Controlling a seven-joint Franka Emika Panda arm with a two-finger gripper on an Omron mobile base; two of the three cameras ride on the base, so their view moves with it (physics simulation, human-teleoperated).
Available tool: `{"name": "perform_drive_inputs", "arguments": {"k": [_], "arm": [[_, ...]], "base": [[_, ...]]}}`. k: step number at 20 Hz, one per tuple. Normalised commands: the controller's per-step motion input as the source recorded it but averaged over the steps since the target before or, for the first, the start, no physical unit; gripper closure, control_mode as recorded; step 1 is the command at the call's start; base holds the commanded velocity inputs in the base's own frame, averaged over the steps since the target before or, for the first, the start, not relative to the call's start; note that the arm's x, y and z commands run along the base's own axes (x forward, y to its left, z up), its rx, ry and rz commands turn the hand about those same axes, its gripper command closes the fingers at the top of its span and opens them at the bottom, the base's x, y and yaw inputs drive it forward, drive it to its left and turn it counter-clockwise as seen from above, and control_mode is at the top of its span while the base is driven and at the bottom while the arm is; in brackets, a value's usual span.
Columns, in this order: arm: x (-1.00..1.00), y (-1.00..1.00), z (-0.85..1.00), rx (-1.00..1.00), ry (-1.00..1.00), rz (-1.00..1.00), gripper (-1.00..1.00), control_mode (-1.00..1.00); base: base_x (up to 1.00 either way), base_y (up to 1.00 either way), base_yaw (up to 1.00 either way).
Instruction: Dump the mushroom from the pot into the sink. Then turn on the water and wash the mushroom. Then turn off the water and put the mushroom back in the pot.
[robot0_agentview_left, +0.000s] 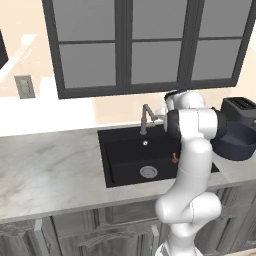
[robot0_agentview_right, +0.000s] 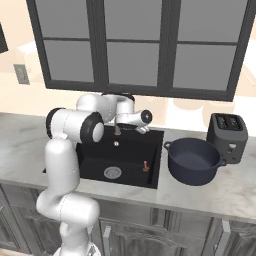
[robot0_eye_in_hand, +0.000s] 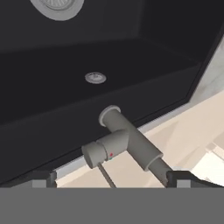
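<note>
The mushroom (robot0_agentview_left: 174, 159) (robot0_agentview_right: 146, 166), a small reddish-brown cap on a pale stem, lies on the floor of the black sink (robot0_agentview_left: 117, 160) (robot0_agentview_right: 92, 165), right of the steel drain (robot0_agentview_right: 112, 173). The dark navy pot (robot0_agentview_right: 192, 160) (robot0_agentview_left: 239, 144) stands upright on the counter right of the sink. My gripper (robot0_eye_in_hand: 111, 179) is open and hovers just above the grey faucet (robot0_eye_in_hand: 124, 142) (robot0_agentview_left: 145, 118) at the back of the sink. Its fingertips (robot0_eye_in_hand: 41, 177) stand on either side of the faucet body and touch nothing. Under the spout I see no water.
A black toaster (robot0_agentview_right: 227, 132) (robot0_agentview_left: 240, 106) stands behind the pot at the right. The marble counter (robot0_agentview_left: 50, 170) stretches left of the sink. Dark-framed windows (robot0_agentview_right: 135, 45) rise behind the faucet. My arm's elbow hangs over the sink's right half.
</note>
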Motion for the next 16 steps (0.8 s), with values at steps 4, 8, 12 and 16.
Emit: {"name": "perform_drive_inputs", "arguments": {"k": [4,8,12,16], "arm": [[0.13,0.14,-0.18,0.0,0.0,0.0,-1.0,-1.0],[0.28,0.03,-0.11,0.0,0.0,0.0,-1.0,-1.0],[0.36,0.0,-0.05,0.0,0.0,0.0,-1.0,-1.0],[0.39,0.0,-0.03,0.0,0.0,0.0,-1.0,-1.0]], "base": [[0.0,0.0,0.0],[0.0,0.0,0.0],[0.0,0.0,0.0],[0.0,0.0,0.0]]}}
